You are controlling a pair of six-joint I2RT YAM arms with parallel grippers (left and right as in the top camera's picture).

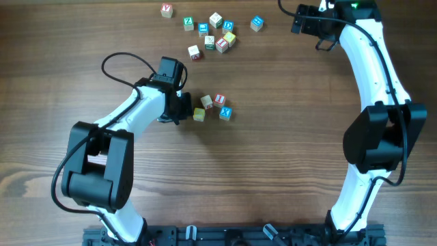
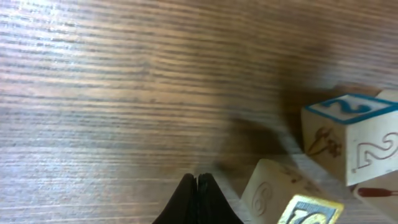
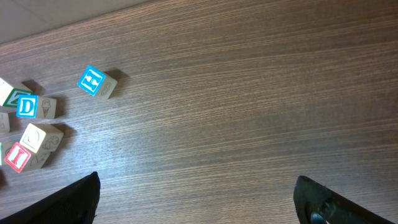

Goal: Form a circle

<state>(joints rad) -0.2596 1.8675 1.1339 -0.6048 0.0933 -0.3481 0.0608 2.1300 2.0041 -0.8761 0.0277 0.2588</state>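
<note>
At the centre of the brown wood-grain table [image 1: 287, 143], the circle [image 1: 212, 102] stands as a loose, gapped cluster of small square-edged letter cubes. Four can be counted from overhead:
- a cream cube [image 1: 206, 101]
- a white cube with a red letter [image 1: 219, 100], just beside the cream one
- a cube with a blue X face [image 1: 225, 113]
- a yellow cube [image 1: 199, 115]

The near-left side of the cluster is partly covered by the arm, so I cannot tell whether another cube lies there.

The black left gripper [image 1: 186, 108] sits low, just left of the yellow cube. Whether they touch cannot be told. Its fingers [image 2: 189, 199] are pressed tip to tip with nothing between them. Its wrist camera shows matte pale cubes with printed frames, among them one bearing a blue-framed 2 [image 2: 351, 140], close ahead and to the right of the tips.

Bare tabletop lies open to the right of the cluster and on the near side. A scattered group of green, blue, white and red letter cubes [image 1: 209, 42] lies well apart toward the far edge.

The right gripper [image 3: 196, 199] hangs at the far right with its fingers spread wide, empty, over bare wood. A blue H cube [image 3: 96, 82] is the nearest piece to it.
</note>
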